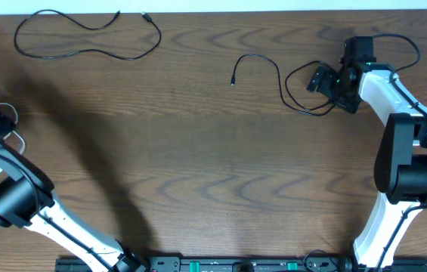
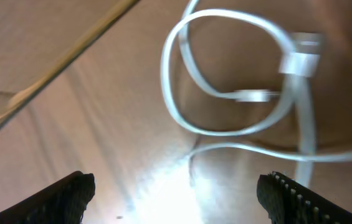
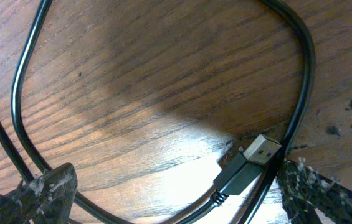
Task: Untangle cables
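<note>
Hovering over the short black cable (image 3: 309,68) far right, the right gripper (image 3: 176,186) is standing wide and empty; closing just behind the plug (image 3: 253,158) looks best. The left gripper (image 2: 179,193), likewise wide and empty, is facing the white cable (image 2: 304,112) at left.

Your left wrist view is soft: the white cable (image 2: 304,112) is smeared, its plug detail unreadable, and it exits past the top and right edges. In the right wrist view the black cable (image 3: 306,81) leaves the frame top and bottom, and the fingertips (image 3: 51,186) are cropped at the lower edge. Overhead, the right gripper (image 1: 320,80) covers part of that cable, and the jaws are too small to read.
</note>
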